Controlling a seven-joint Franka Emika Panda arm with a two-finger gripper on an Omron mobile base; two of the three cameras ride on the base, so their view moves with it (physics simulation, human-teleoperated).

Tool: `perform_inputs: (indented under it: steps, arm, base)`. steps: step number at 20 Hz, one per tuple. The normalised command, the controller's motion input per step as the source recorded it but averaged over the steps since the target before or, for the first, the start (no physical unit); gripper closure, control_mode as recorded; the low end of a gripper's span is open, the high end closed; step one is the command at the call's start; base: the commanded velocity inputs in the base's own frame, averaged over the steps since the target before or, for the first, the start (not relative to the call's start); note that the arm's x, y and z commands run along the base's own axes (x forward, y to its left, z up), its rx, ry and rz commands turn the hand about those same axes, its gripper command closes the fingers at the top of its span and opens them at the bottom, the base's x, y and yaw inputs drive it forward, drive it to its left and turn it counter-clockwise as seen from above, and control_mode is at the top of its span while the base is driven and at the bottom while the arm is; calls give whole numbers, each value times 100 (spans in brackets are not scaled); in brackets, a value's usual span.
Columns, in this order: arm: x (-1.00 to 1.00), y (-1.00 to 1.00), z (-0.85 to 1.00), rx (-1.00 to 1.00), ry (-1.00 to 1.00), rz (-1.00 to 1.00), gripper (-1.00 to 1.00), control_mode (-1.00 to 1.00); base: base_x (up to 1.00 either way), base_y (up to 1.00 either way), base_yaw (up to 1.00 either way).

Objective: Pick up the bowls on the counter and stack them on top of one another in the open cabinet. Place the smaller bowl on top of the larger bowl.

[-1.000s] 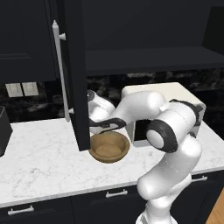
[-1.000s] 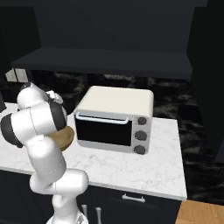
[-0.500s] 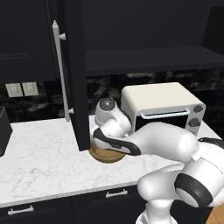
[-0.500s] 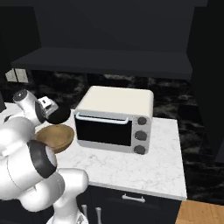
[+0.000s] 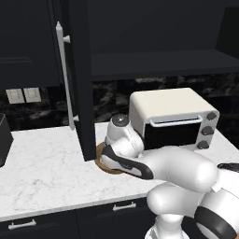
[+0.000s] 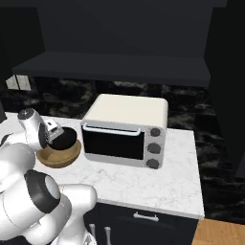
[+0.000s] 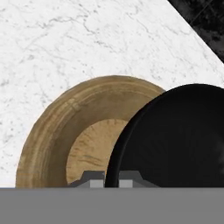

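Wooden bowl: on the worktop below the open cabinet; stiff, thick-rimmed, likely grippable at the rim.
Black bowl: overlaps the wooden bowl's right side (glossy, probably slippery).
Tool: at the black rim; grip cannot be told.
Right base view: black bowl tilted above the wooden one.

The white marble-patterned counter with grey veins runs across the lower half of the left base view and the middle of the right base view. A cream toaster oven with a dark glass door and three knobs stands on it at centre in the right base view. The tan wooden bowl rests on the marble just left of the oven, at lower left in the hand view. A dark object sits at the left edge of the left base view.
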Motion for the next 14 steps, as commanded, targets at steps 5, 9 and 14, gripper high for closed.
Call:
perform_inputs:
  steps: [5,9,14]
  arm:
    - [-5,19,-30,-3,11,0,100,-100]
    - [0,17,-35,-5,17,0,100,-100]
    - [17,5,-29,-5,8,0,100,-100]
  base:
    - [0,0,0]
    - [0,0,0]
    - [0,0,0]
